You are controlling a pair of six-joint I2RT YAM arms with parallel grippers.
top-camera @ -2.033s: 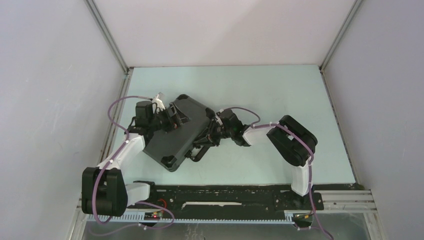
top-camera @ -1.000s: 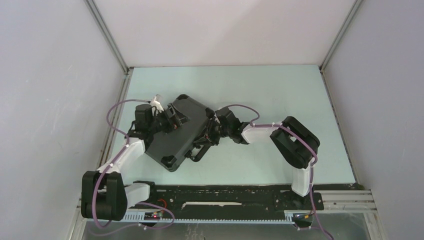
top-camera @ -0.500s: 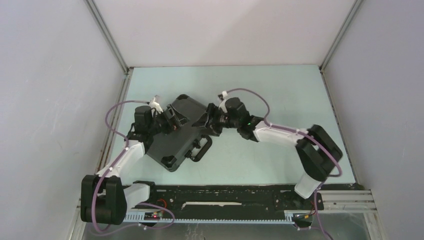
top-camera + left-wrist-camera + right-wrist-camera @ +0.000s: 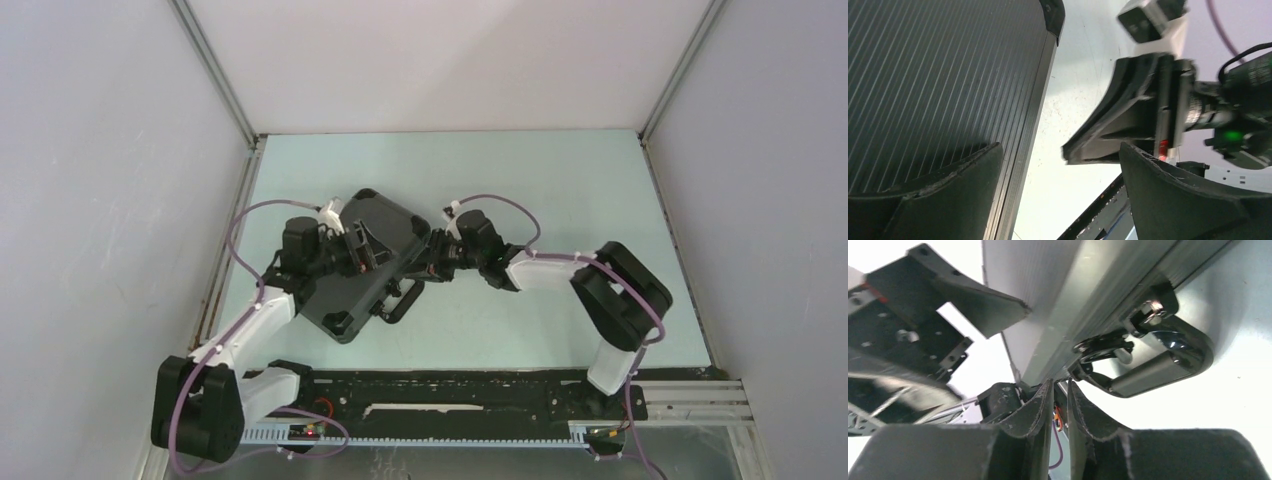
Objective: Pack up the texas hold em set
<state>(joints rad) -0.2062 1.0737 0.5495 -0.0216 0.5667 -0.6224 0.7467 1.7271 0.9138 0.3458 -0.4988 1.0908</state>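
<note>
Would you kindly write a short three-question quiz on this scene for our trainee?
1. True or false: the case lies closed on the table.
2. The left gripper is: A open, B shut on a chip, C out of view.
3. Fill in: the right gripper sits at the case's edge beside its ____.
Key: 1 true; 2 A; 3 handle.

Pale mint-green surface (image 4: 560, 190) spanning the enclosure floor, plain white walls (image 4: 440, 60) at 9, 12 and 3 o'clock, aluminium corner posts (image 4: 215, 75) at 11 and 1 o'clock, black rail (image 4: 460, 385) along the 6 o'clock edge
</note>
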